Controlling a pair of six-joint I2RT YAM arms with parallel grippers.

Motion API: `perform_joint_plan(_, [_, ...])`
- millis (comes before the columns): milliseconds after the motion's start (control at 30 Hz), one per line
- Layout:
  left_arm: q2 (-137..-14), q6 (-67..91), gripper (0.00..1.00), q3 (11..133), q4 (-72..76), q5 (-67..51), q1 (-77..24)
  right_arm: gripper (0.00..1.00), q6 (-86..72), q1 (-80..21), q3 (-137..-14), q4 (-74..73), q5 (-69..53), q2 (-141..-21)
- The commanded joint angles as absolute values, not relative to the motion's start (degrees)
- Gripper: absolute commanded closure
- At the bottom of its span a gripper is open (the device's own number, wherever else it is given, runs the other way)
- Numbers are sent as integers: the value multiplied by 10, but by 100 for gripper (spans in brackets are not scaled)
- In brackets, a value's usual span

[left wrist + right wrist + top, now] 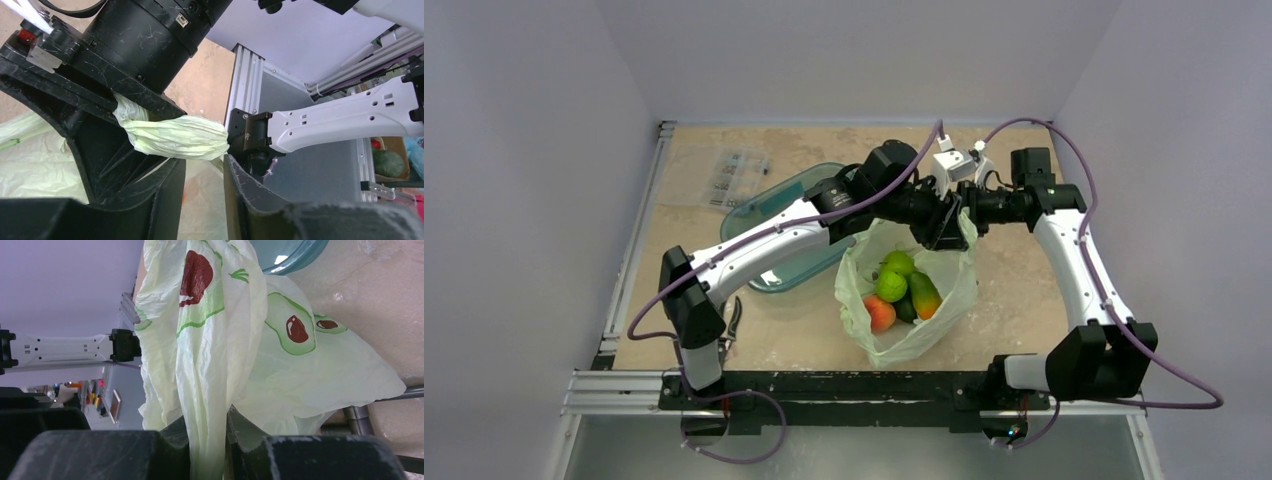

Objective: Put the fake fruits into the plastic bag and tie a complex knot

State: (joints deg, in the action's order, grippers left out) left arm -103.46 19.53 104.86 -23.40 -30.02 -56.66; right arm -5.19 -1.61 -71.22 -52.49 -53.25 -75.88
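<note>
Pressed together, the fingers of the right gripper [207, 429] pinch a gathered fold of the plastic bag [225, 340], holding its mouth up so the fake fruits [899, 290] lie settled in its belly below both grippers. Just ahead of the left gripper [202, 167], whose jaws stand spread and grip nothing, a twisted strand [175, 137] of that bag stretches across from the right gripper's body, seemingly held taut so the left can take it for the knot
</note>
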Motion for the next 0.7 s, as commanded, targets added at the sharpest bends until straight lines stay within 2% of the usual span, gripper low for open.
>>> perform_joint_plan(0, [-1035,196,76,1079,-238,-298,-570,86,-52,-20,-714,-512,-523,-734])
perform_joint_plan(67, [-1035,186,89,1081,-257,-278,-570,86,-52,-21,-711,-513,-521,-731])
perform_joint_plan(100, [-1035,182,89,1080,-267,-272,-570,86,-54,-19,-710,-511,-520,-729])
perform_joint_plan(133, [-1035,182,82,1078,-269,-268,-570,86,-58,-20,-709,-508,-519,-727])
perform_joint_plan(200, [-1030,192,58,1068,-261,-270,-568,87,-66,-20,-707,-501,-518,-725])
perform_joint_plan(233, [-1027,202,53,1061,-249,-278,-568,88,-69,-20,-706,-498,-518,-724])
perform_joint_plan(333, [-1022,230,48,1048,-214,-304,-568,89,-73,-20,-706,-494,-513,-725])
perform_joint_plan(433, [-1024,263,32,1047,-198,-305,-567,91,-74,-20,-702,-493,-505,-721])
perform_joint_plan(500, [-1028,278,28,1052,-199,-298,-567,91,-78,-20,-697,-487,-499,-714])
perform_joint_plan(533, [-1031,282,31,1056,-204,-293,-567,91,-82,-20,-694,-482,-498,-710])
perform_joint_plan(600, [-1036,284,51,1063,-213,-286,-567,91,-86,-20,-689,-477,-501,-706])
perform_joint_plan(667, [-1039,279,67,1067,-228,-272,-567,91,-85,-20,-689,-482,-504,-706])
